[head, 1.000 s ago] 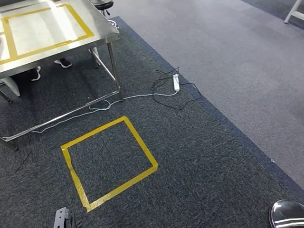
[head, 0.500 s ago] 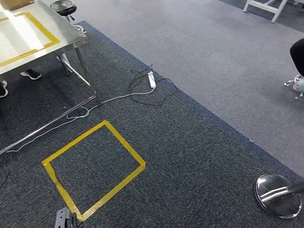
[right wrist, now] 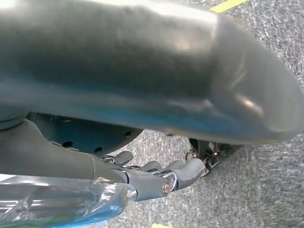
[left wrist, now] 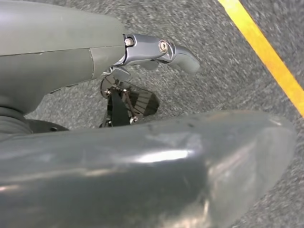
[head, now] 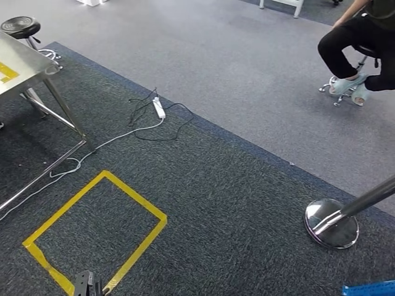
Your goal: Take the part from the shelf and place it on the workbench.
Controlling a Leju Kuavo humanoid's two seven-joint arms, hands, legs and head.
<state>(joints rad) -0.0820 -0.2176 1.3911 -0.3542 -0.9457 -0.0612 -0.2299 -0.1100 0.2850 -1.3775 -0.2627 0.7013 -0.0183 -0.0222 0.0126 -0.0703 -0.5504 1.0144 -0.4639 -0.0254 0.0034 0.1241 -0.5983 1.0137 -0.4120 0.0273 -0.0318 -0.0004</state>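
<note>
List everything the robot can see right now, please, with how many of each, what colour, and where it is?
Carpet: one, dark grey, underfoot, beside paler grey floor beyond.
Tape square: one, yellow, on the carpet, lower left.
Workbench: one, steel, yellow tape on top, far left.
Stool: one, black seat, behind the workbench.
Power strip: one, white, at the carpet edge amid black and white cables.
Post base: one, chrome disc, lower right.
Blue edge: one, bottom right corner; unclear what.
Person: one, black trousers, seated, upper right.
Left hand: grey, holds nothing.
Right hand: grey, holds nothing.
</note>
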